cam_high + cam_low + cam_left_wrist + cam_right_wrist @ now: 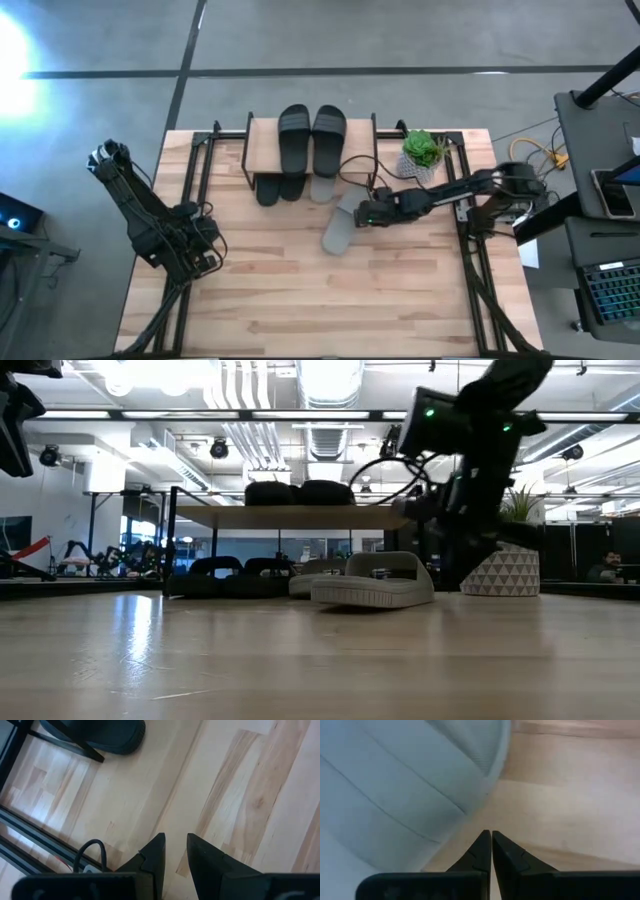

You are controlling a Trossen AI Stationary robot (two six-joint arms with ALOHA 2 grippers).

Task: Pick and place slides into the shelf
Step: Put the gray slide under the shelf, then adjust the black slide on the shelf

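The right gripper (368, 213), fingers pressed together on nothing, sits just beside the loose grey-green slide (340, 224), at the edge toward its own arm. That slide lies on the tabletop (300, 300) just in front of the shelf (262, 145), long axis angled toward the rack. The shelf carries a black pair (311, 138) on top; two black slides (278, 187) and a grey-green one (321, 187) sit underneath. The left gripper (205, 262) waits well apart, fingers narrowly parted

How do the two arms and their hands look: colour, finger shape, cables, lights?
Both arms are dark, nearly black. The left hand has two tapering, pointed black fingers, with a black cable looping beside it. The right hand has the same pointed fingers. The right arm carries black cables and small green lights.
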